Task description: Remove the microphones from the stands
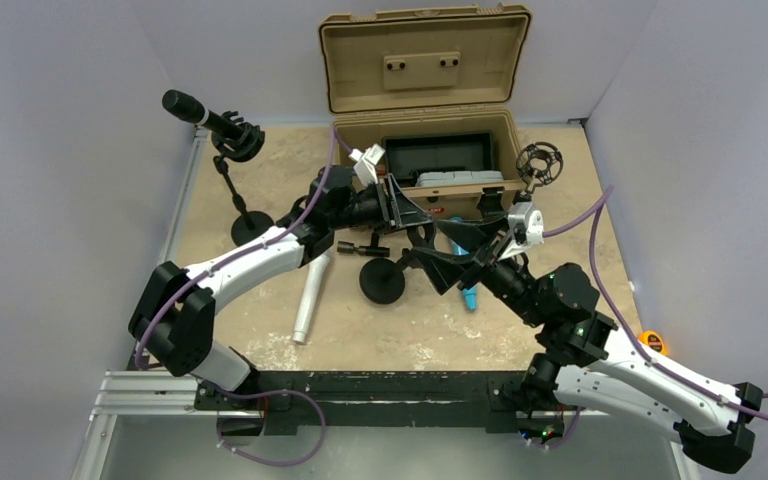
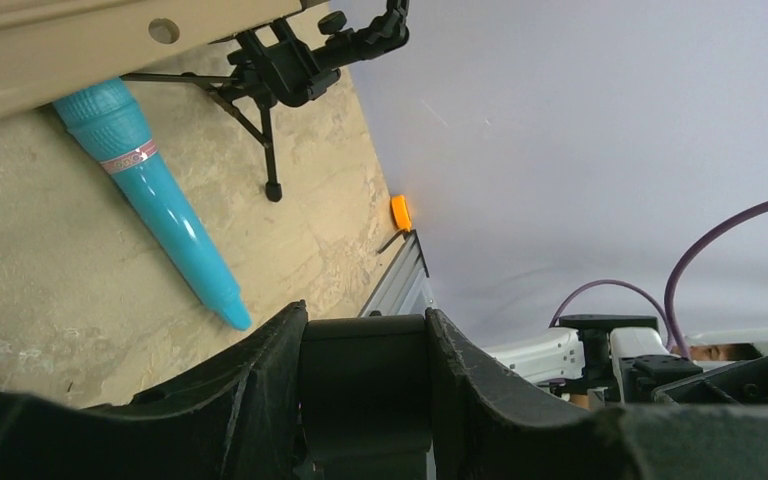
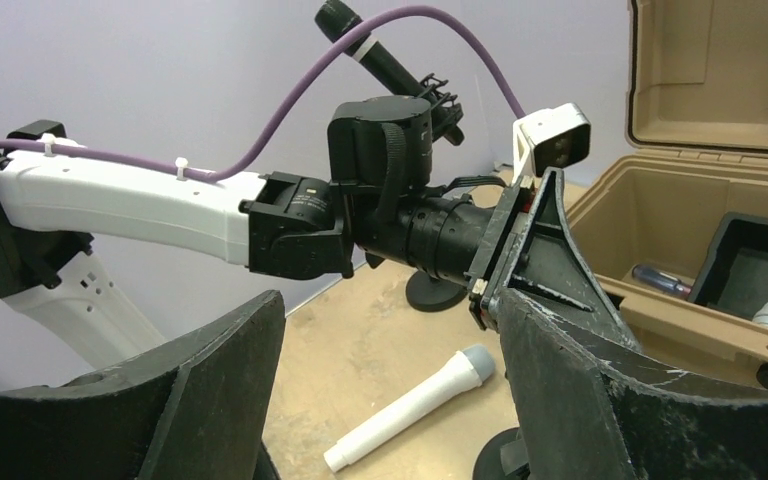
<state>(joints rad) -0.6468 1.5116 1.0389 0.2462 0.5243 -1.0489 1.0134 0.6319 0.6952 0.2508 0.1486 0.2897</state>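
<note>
Black mic [image 1: 200,113] sits in the clip [image 1: 240,142] of its stand [image 1: 252,228] at the back-L corner of the table. It is well apart from both grippers, which crowd mid-table in front of the case [image 1: 425,60]. A white mic [image 1: 312,298] and a teal mic [image 2: 160,205] lie loose on the table, so the black one looks like the job. R gripper [image 3: 390,330]: jaws wide, nothing btw them. L gripper [image 2: 363,330]: a dark block fills the gap btw its fingers; can't tell what it is or whether it's clamped. Step in hand, as I read it, is the reach to the black mic, not yet begun. To do it well, free the L gripper of whatever it has, untangle the two arms, then send the L arm, which is nearer. Close on the mic body just below the head, w/ the jaws across the barrel. R gripper should pin the stand's base or pole so it can't tip. Pull along the barrel, not sideways, or the clip will drag the stand over. Mic's long axis is slanted: head high, pointing to the back-L wall; tail low, toward front-R, passing thru the clip. So the exit path is prob. up and back-L, head first.
</note>
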